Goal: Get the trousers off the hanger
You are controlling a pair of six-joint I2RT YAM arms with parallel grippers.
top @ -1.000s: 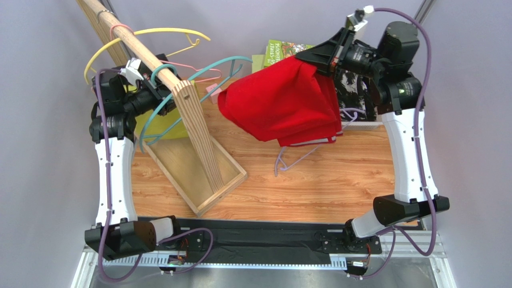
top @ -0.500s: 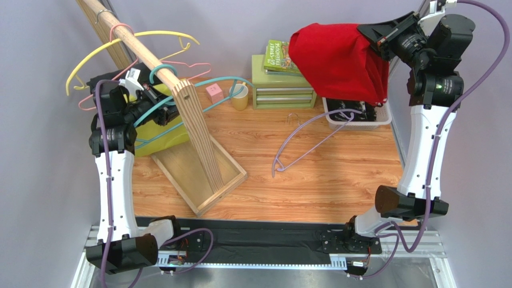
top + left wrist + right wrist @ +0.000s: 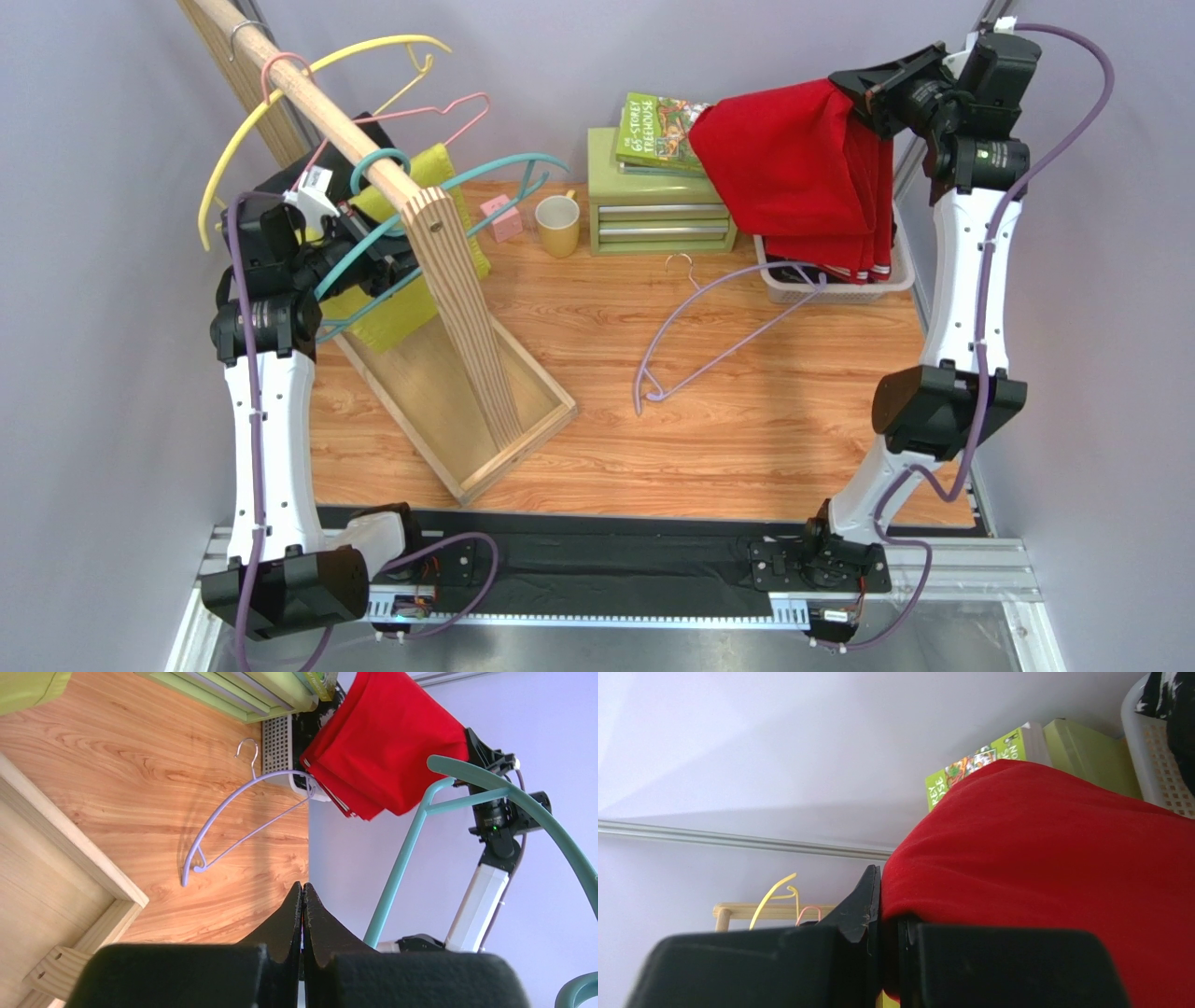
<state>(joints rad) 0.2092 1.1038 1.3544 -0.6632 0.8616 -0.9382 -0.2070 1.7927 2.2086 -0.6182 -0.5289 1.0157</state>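
- The right gripper [image 3: 884, 899] is clenched on the red trousers [image 3: 793, 161], with the cloth pinched between its 2 fingers [image 3: 868, 896].
- The left gripper [image 3: 302, 896] is clenched on nothing, its 2 fingers pressed flat together.
- The red trousers hang folded from the right gripper, high at the back right. Their lower edge, with thin white stripes, is over the basket [image 3: 901, 277]. I cannot tell whether it touches the basket.
- The black trousers [image 3: 1178, 700], splattered with white, lie in the basket.
- The purple hanger [image 3: 716, 325] lies bare on the table [image 3: 786, 420]. Its hook is near the basket, and it is apart from the red trousers.
- The teal hanger [image 3: 400, 875] passes just beside the left gripper without being between its fingers. It hangs on the rod [image 3: 316, 105].
- A yellow hanger [image 3: 368, 44] and a pink hanger [image 3: 452, 109] also hang on the rod.
- The rod slants down to an upright board set in a wooden tray [image 3: 463, 406] on the left of the table.
- Green drawers [image 3: 659, 217] stand at the back, just left of the basket, with books [image 3: 657, 126] on top.
- A mug [image 3: 558, 224] stands just left of the drawers.
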